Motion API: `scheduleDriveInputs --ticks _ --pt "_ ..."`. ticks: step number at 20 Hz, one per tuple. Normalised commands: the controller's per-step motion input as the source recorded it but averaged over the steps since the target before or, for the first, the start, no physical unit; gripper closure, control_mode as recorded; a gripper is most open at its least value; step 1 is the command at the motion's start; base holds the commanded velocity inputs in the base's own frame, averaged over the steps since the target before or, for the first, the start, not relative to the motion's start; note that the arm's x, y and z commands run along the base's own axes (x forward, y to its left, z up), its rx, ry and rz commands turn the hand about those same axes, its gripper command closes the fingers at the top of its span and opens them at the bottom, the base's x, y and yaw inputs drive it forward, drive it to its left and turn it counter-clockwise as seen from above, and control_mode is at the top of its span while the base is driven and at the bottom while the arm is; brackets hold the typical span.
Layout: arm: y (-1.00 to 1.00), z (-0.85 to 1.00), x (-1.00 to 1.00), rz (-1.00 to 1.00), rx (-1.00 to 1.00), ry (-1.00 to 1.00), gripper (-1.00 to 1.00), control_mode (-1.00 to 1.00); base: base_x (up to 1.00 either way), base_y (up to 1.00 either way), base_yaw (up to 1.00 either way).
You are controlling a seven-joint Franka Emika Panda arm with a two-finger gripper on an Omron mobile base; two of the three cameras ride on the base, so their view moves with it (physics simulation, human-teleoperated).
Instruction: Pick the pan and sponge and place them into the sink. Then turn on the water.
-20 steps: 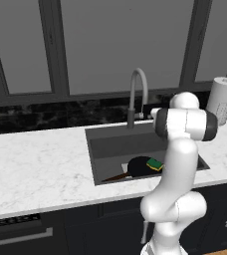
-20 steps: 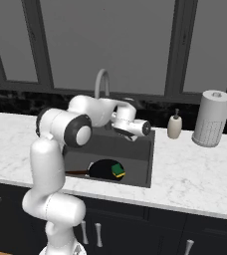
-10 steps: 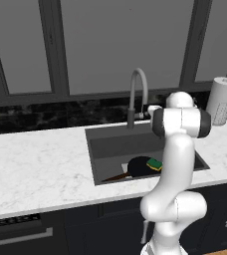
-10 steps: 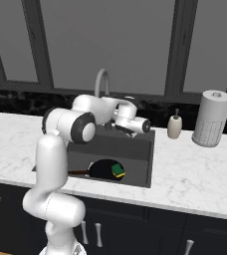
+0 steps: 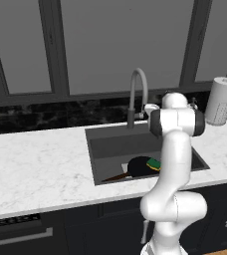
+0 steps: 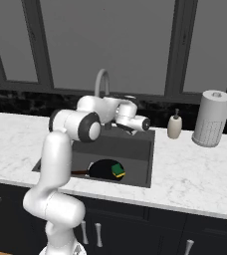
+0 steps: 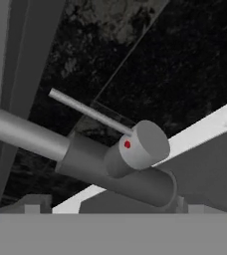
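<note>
The black pan point(image 6: 103, 169) lies in the dark sink point(image 6: 135, 149) with its reddish-brown handle toward the left. On the pan's right side rests the yellow-green sponge point(image 6: 118, 170). Both are seen again from the left, pan point(image 5: 140, 167) and sponge point(image 5: 154, 164), in the sink point(image 5: 115, 144). The grey gooseneck faucet point(image 6: 101, 83) rises behind the basin. My gripper point(image 6: 117, 125) hovers over the sink's back edge, close to the faucet's base. In the hand view the faucet's valve knob point(image 7: 138, 145) with a red dot and its thin lever point(image 7: 88, 111) are right ahead. The finger tips stand wide apart, open, holding nothing.
A soap dispenser point(image 6: 174, 125) and a paper towel roll point(image 6: 211, 118) stand on the white marble counter point(image 6: 195, 174) right of the sink. Dark windows and a black backsplash run behind. The counter point(image 5: 36, 164) stretches to the left.
The hand has crept a little back and up toward the faucet's base. Pan and sponge lie unmoved in the sink.
</note>
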Motion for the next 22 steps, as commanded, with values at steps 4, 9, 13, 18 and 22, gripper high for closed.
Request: scheduleDriveInputs --ticks 4,9,13,18,22 --pt "0.0 -0.13 0.34 0.0 0.0 0.0 -1.0 -1.0 0.0 0.0 0.0" --pt "0.0 -0.12 0.35 0.0 0.0 0.0 -1.0 -1.0 0.0 0.0 0.0" --pt "0.0 -0.13 0.32 0.0 0.01 0.0 -1.0 -1.0 0.0 0.0 0.0" --pt "0.03 -0.18 0.27 0.0 0.01 0.0 -1.0 -1.0 0.0 0.0 0.0" --pt "0.0 -0.17 0.16 0.0 0.01 0.0 1.0 -1.0 0.0 0.0 0.0"
